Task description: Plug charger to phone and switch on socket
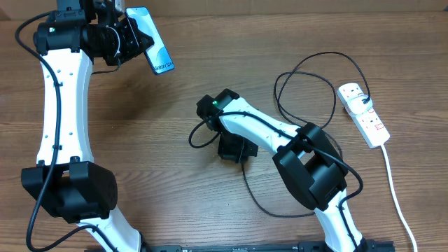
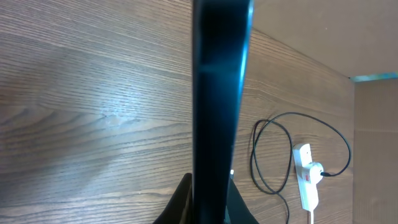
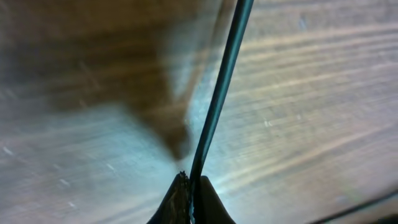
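Black thin charger cable (image 3: 221, 93) is pinched in your right gripper (image 3: 191, 202) near the centre of the wooden desk (image 1: 168, 203). Its far end meets the white power strip (image 1: 364, 115) at 3 o'clock. Your left gripper (image 2: 208, 208) is clamped on the slim teal-screened phone (image 1: 152, 40), held above the desk at 11 o'clock.

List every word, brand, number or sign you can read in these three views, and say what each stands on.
Little here can be quoted with certainty.
On the phone: one short line of dark print at the lower end of its screen, beginning "Galaxy S".
On the socket: no readable marking, only red switches.
Left wrist and right wrist views: no text in either.
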`<action>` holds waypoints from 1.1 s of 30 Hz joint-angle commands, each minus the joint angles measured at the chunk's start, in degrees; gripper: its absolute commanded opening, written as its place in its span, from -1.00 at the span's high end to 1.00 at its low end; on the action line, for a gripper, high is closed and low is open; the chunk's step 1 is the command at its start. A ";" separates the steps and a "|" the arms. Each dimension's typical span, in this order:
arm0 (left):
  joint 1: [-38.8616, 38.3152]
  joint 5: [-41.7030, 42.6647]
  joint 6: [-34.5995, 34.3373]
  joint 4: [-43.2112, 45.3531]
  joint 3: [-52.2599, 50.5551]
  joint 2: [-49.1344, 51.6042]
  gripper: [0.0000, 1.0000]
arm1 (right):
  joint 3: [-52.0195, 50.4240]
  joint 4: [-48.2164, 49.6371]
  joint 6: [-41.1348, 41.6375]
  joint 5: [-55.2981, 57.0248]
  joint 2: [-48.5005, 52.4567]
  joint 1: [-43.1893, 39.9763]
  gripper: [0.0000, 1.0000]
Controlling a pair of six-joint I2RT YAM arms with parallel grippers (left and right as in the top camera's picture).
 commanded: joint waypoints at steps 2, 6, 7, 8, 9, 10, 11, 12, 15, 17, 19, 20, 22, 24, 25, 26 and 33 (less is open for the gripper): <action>0.04 0.57 1.07 0.33 0.87 -0.44 0.91 | -1.57 -0.35 -1.73 -0.46 0.52 1.22 0.93; 0.04 0.55 1.09 0.31 0.87 -0.44 0.92 | -5.14 -0.72 -1.70 -0.46 -0.94 2.10 0.93; 0.04 0.55 1.09 0.33 0.87 -0.44 0.92 | -6.10 -0.68 -1.70 -0.44 -1.73 2.36 0.93; 0.04 0.57 1.09 0.35 0.87 -0.44 0.91 | -6.69 -0.70 -1.73 -0.42 -2.43 2.49 0.93; 0.04 0.55 1.09 0.35 0.87 -0.44 0.91 | -6.95 -0.94 -1.70 -0.39 -3.21 2.56 0.93; 0.04 0.57 1.09 0.35 0.87 -0.44 0.91 | -6.97 -1.42 -1.73 -0.35 -4.17 2.56 0.93; 0.04 0.55 1.09 0.35 0.87 -0.44 0.92 | -6.97 -1.73 -1.70 -0.13 -5.16 2.56 0.93; 0.04 0.55 1.11 0.35 0.87 -0.44 0.92 | -6.97 -1.79 -1.70 0.44 -6.29 2.56 0.93; 0.04 0.55 1.09 0.70 0.87 -0.44 0.92 | -6.97 -1.46 -1.75 2.93 -9.88 1.95 0.78; 0.04 0.57 1.09 0.96 0.87 -0.44 0.92 | -6.95 -1.49 -2.16 3.28 -11.23 1.18 0.54; 0.02 0.59 1.07 1.09 0.87 -0.44 0.91 | -6.95 -1.53 -2.27 3.26 -11.89 0.11 0.31; 0.02 0.57 1.09 1.09 0.87 -0.44 0.92 | -6.95 -1.40 -3.02 2.99 -12.02 -0.63 0.24; -0.07 0.59 1.09 1.09 0.87 -0.44 0.91 | -6.91 -1.27 -3.28 2.91 -12.02 -2.19 0.13; -0.07 0.61 1.09 1.09 0.87 -0.44 0.92 | -6.91 -0.09 -5.68 1.90 -12.02 -3.85 -0.14; -0.07 0.63 1.09 1.09 0.87 -0.44 0.92 | -6.86 1.07 -7.63 0.83 -12.02 -4.70 -0.29; -0.09 1.05 1.11 1.14 0.87 -0.44 0.91 | -6.84 3.04 -9.88 -0.55 -12.02 -5.88 -0.43; -0.09 2.36 1.11 1.16 0.87 -0.44 0.91 | -6.84 16.37 -12.26 -4.59 -12.02 -13.42 -0.19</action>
